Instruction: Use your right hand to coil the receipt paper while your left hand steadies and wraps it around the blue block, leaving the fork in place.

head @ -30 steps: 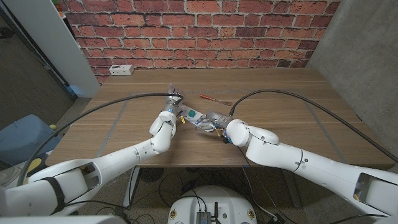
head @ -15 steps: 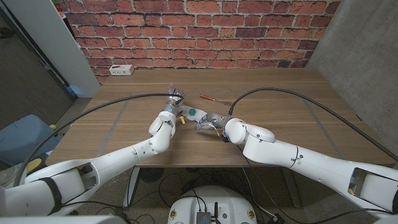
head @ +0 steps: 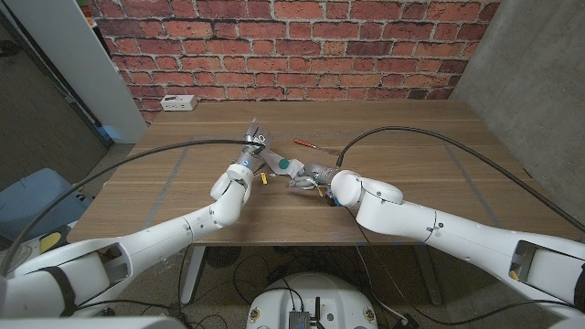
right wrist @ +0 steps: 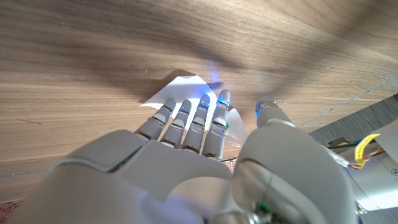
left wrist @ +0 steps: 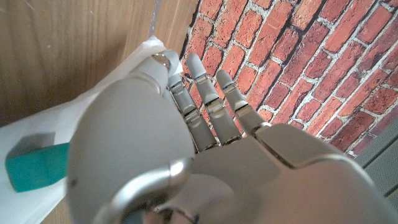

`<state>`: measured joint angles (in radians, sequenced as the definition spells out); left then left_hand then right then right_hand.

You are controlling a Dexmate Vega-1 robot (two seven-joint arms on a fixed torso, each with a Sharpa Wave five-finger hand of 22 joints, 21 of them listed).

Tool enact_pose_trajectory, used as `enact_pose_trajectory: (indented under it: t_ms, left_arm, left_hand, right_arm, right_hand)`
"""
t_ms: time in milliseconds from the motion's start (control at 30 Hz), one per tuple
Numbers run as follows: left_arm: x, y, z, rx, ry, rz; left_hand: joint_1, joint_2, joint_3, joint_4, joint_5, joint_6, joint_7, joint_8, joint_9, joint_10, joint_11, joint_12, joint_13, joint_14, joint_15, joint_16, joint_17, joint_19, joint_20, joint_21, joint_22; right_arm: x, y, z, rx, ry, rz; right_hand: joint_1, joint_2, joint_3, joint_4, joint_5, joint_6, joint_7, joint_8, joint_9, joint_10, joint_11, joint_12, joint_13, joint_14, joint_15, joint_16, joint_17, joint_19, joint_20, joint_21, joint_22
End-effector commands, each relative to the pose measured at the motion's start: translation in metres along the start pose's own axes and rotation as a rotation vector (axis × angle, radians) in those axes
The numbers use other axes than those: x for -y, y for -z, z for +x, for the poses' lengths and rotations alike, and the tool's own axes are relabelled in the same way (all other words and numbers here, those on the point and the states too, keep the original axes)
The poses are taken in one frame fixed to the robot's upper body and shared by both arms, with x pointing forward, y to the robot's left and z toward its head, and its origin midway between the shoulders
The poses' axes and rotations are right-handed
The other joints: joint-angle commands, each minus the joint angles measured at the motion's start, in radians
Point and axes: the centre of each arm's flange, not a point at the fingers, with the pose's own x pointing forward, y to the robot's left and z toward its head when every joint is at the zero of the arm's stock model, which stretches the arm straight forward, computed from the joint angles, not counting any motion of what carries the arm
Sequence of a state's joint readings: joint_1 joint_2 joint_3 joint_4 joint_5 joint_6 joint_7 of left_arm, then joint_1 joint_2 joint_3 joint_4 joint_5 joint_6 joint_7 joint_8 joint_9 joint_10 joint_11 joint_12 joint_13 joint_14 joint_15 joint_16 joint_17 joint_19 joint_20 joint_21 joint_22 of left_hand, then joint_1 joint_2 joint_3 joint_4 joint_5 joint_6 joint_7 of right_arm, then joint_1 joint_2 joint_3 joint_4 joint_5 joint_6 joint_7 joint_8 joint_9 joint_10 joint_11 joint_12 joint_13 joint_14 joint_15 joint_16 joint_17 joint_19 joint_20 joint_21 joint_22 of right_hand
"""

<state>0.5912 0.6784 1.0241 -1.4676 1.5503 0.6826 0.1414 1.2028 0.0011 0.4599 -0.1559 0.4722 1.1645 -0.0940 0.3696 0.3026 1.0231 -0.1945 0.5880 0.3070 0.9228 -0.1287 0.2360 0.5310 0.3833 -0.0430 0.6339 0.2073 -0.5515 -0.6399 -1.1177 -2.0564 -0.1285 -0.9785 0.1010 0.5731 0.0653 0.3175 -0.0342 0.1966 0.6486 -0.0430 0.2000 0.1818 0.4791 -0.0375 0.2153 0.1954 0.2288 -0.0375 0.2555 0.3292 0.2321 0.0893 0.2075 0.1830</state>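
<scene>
White receipt paper [head: 271, 163] lies at the table's middle, folded around a teal-blue block [head: 284, 165]. My left hand [head: 251, 151] is at the paper's left end, fingers straight, thumb against the sheet. In the left wrist view the paper [left wrist: 74, 109] runs under the left hand [left wrist: 155, 143], with the block [left wrist: 36, 167] beside it. My right hand [head: 308, 175] holds the paper's right end just right of the block; its fingertips [right wrist: 193, 109] lie on the paper [right wrist: 180, 86], a bit of it between thumb and fingers. The fork [head: 305, 143] lies just beyond.
A white power strip [head: 175, 102] sits at the table's far left corner. Black cables [head: 183, 146] arch over both arms. A blue bin [head: 37, 196] stands on the floor to the left. The brick wall is behind the table's far edge [head: 302, 100].
My left hand has edged slightly away from me with the paper. The right hand has slid a little towards the block. The fork has not moved.
</scene>
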Motion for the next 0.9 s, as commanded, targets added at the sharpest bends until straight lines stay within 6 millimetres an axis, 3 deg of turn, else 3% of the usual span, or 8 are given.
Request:
enact_pose_trajectory:
  t_ms: [33, 667, 900]
  left_arm:
    - [-0.009, 0.019, -0.010, 0.056, -0.221, 0.028]
    - [-0.029, 0.040, -0.019, 0.392, -0.589, 0.128]
    - [-0.032, 0.041, -0.021, 0.506, -0.674, 0.130]
  left_hand:
    - [0.002, 0.029, -0.013, 0.002, -0.036, 0.000, -0.024, -0.007, -0.009, -0.009, -0.001, -0.005, 0.364, -0.010, -0.114, -0.004, 0.006, -0.005, -0.013, 0.016, 0.003]
    - [0.003, 0.067, -0.063, -0.002, -0.220, -0.006, -0.095, -0.026, -0.051, -0.035, -0.008, -0.085, 0.308, -0.046, -0.115, -0.011, 0.000, -0.035, -0.056, 0.050, 0.005]
    - [0.009, 0.077, -0.077, -0.002, -0.271, -0.007, -0.100, -0.029, -0.062, -0.030, -0.009, -0.108, 0.289, -0.056, -0.115, -0.010, -0.003, -0.043, -0.057, 0.060, 0.002]
  right_arm:
    - [0.002, 0.007, 0.001, -0.027, 0.001, -0.003]
    - [0.002, 0.011, -0.003, -0.023, 0.011, -0.010]
    - [0.001, 0.011, -0.005, -0.023, 0.004, -0.010]
  right_hand:
    - [-0.016, -0.004, -0.006, 0.001, 0.004, 0.000, 0.007, -0.003, 0.001, -0.004, 0.010, -0.003, 0.003, -0.003, -0.018, -0.001, -0.001, 0.015, 0.020, 0.003, 0.003]
    - [-0.014, -0.001, -0.007, -0.007, 0.008, 0.009, 0.005, -0.001, 0.001, 0.000, 0.010, -0.003, 0.004, 0.005, -0.020, 0.001, -0.005, 0.018, 0.021, 0.005, 0.003]
    - [-0.013, 0.000, -0.007, -0.010, 0.009, 0.013, 0.002, 0.000, 0.001, 0.003, 0.012, -0.003, 0.004, 0.006, -0.021, 0.001, -0.006, 0.019, 0.021, 0.005, 0.003]
